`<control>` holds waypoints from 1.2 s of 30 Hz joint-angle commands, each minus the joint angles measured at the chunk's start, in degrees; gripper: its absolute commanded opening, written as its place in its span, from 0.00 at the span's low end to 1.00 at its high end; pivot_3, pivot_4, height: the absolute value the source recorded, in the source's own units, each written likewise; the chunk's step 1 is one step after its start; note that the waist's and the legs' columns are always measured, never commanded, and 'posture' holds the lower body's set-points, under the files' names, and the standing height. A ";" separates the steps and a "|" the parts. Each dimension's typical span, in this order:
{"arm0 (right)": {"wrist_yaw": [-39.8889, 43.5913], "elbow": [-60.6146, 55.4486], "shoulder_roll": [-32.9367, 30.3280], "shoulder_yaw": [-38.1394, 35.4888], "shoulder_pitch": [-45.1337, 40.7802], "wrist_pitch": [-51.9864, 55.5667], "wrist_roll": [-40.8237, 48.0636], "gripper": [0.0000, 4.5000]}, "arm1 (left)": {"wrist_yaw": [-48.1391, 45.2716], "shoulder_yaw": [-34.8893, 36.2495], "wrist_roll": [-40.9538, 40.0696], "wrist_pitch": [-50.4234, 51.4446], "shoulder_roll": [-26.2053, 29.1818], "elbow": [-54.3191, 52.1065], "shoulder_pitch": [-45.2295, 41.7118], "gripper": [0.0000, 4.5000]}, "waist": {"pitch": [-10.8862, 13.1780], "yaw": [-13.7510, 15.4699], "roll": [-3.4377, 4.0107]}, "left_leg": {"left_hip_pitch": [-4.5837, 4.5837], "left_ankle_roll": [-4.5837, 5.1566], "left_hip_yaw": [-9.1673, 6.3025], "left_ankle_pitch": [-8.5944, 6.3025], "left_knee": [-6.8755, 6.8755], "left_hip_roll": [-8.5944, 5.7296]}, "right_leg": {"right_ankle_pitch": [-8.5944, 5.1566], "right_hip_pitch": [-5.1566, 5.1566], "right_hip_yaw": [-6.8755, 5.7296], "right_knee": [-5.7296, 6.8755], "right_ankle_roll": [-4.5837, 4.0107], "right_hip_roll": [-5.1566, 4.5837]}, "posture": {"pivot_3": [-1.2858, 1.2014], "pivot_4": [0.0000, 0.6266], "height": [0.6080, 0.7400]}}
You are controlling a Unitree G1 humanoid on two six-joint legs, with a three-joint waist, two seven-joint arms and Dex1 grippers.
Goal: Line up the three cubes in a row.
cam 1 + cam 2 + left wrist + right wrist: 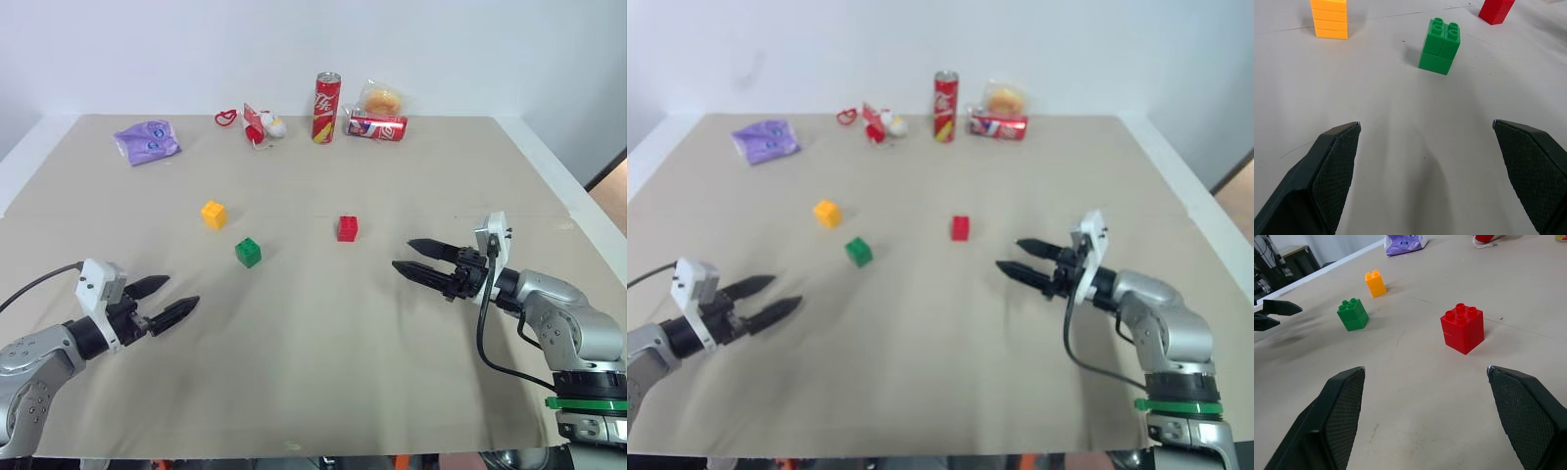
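Flat beige tabletop [323, 392], faint crease line running across the mid area. Clutter all along the far edge — crumpled purple plastic bag [147, 141] toward the left. Near centre: small red-and-white toy figure [261, 124] w/ a red loop beside it. Tall red soda can [326, 107] standing upright; just beside it a second red can [376, 127] lying on its side. Behind that, clear-wrapped round pastry [383, 99]. Plain white wall [196, 49] at back.

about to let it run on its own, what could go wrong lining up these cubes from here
1. The green cube sits close to the yellow cube; the open left gripper might knock the yellow one while reaching in.
2. The red cube stands well apart from both, so the right gripper has to carry it far and could set it down askew.
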 commanded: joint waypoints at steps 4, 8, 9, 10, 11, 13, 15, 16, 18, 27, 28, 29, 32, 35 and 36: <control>-5.78 6.09 2.87 3.50 -6.17 -9.75 -8.96 0.92 | -3.31 -0.54 2.38 -3.69 2.09 -1.16 -0.89 1.00 | -0.02 -0.19 -0.03 | 0.04 0.00 0.23 -0.02 0.01 0.07 | 0.10 -0.09 0.16 0.00 0.01 0.06 | 0.52 0.24 1.00; -5.93 9.52 4.77 6.56 -10.29 -12.88 -12.27 0.92 | -5.91 -2.98 3.67 -6.35 2.35 -2.44 -3.57 1.00 | -0.02 -0.04 -0.03 | -0.03 0.01 0.27 0.00 0.06 0.09 | 0.23 -0.21 0.28 0.03 0.01 0.15 | 0.52 0.24 1.00; -5.62 9.94 5.06 6.96 -10.74 -13.23 -12.50 0.92 | -6.12 -3.37 3.75 -6.48 2.33 -2.96 -3.83 1.00 | -0.02 -0.04 -0.03 | -0.03 0.01 0.27 0.00 0.06 0.09 | 0.23 -0.20 0.31 0.03 0.02 0.16 | 0.52 0.24 1.00; -5.67 10.52 5.41 7.59 -11.36 -13.36 -13.05 0.92 | -6.53 -3.86 3.69 -6.73 2.31 -3.69 -4.11 1.00 | -0.02 -0.04 -0.03 | -0.03 0.01 0.28 0.00 0.06 0.09 | 0.23 -0.21 0.33 0.03 0.02 0.17 | 0.52 0.24 1.00; -6.87 10.74 6.13 8.61 -12.15 -12.76 -14.09 0.92 | -6.61 -4.65 4.20 -6.95 2.48 -4.51 -4.42 1.00 | -0.02 -0.04 -0.03 | -0.04 0.01 0.29 0.00 0.06 0.09 | 0.23 -0.21 0.35 0.03 0.02 0.17 | 0.52 0.24 1.00; -8.62 9.81 7.33 10.40 -12.98 -10.32 -15.01 0.92 | -6.66 -5.92 4.96 -7.37 2.52 -5.78 -5.08 1.00 | -0.02 -0.04 -0.04 | -0.06 -0.01 0.39 -0.02 0.05 0.09 | 0.24 -0.23 0.50 0.03 0.05 0.18 | 0.52 0.24 1.00; -9.11 7.85 7.88 11.87 -12.41 -10.33 -16.14 0.92 | -6.20 -6.51 5.01 -7.26 2.22 -6.71 -5.57 1.00 | -0.02 -0.03 -0.03 | -0.07 -0.01 0.51 -0.03 0.04 0.12 | 0.38 -0.30 0.62 0.03 0.29 0.21 | 0.52 0.24 1.00; -8.89 6.80 7.98 12.37 -11.88 -10.57 -16.35 0.92 | -5.90 -6.68 4.82 -7.07 1.98 -7.11 -5.76 1.00 | -0.02 -0.03 -0.03 | -0.08 -0.01 0.51 -0.03 0.04 0.12 | 0.39 -0.31 0.63 0.04 0.30 0.22 | 0.52 0.24 1.00; -7.91 5.08 7.95 12.67 -10.63 -10.69 -15.93 0.92 | -5.34 -7.03 4.63 -6.86 1.55 -7.81 -5.77 1.00 | -0.02 -0.03 -0.03 | -0.08 -0.01 0.54 -0.03 0.04 0.14 | 0.40 -0.34 0.66 0.05 0.32 0.24 | 0.52 0.24 1.00; -15.08 -1.58 10.97 11.61 -8.48 0.66 -13.60 0.92 | -4.50 -8.34 5.72 -7.95 0.41 -8.40 -5.04 1.00 | -0.02 -0.06 -0.04 | -0.03 -0.01 0.77 -0.03 0.20 0.20 | 0.41 -0.34 0.88 0.07 0.22 0.30 | 0.52 0.24 1.00; -16.08 -2.95 11.60 11.45 -8.02 2.18 -13.13 0.92 | -4.38 -8.44 5.77 -7.96 0.23 -8.40 -5.13 1.00 | -0.03 -0.06 -0.04 | -0.03 -0.01 0.79 -0.03 0.22 0.21 | 0.41 -0.35 0.91 0.09 0.23 0.33 | 0.52 0.24 1.00; -17.16 -5.11 11.79 12.18 -6.94 2.54 -13.94 0.92 | -4.30 -8.58 5.91 -8.04 0.03 -8.33 -5.17 1.00 | -0.02 -0.04 -0.04 | -0.02 -0.01 0.80 -0.03 0.22 0.23 | 0.42 -0.35 0.93 0.10 0.23 0.34 | 0.52 0.24 1.00; -20.79 -9.74 12.65 12.93 -5.23 6.81 -14.35 0.92 | -4.13 -8.77 6.09 -8.13 -0.27 -8.17 -5.17 1.00 | -0.03 -0.04 -0.04 | -0.04 -0.01 0.81 -0.03 0.23 0.23 | 0.42 -0.37 0.95 0.10 0.24 0.35 | 0.52 0.24 1.00; -24.22 -12.50 13.88 12.10 -5.32 12.56 -12.94 0.92 | -3.95 -8.79 5.92 -7.96 -0.37 -8.11 -5.22 1.00 | -0.04 -0.07 -0.06 | -0.04 -0.01 0.93 -0.03 0.27 0.23 | 0.45 -0.38 1.06 0.10 0.29 0.34 | 0.52 0.24 1.00; -25.36 -13.35 14.09 12.12 -5.42 13.95 -13.00 0.92 | -3.89 -8.81 5.86 -7.87 -0.36 -8.11 -5.23 1.00 | -0.04 -0.07 -0.06 | -0.04 -0.01 0.96 -0.03 0.29 0.23 | 0.46 -0.39 1.09 0.10 0.30 0.34 | 0.52 0.24 1.00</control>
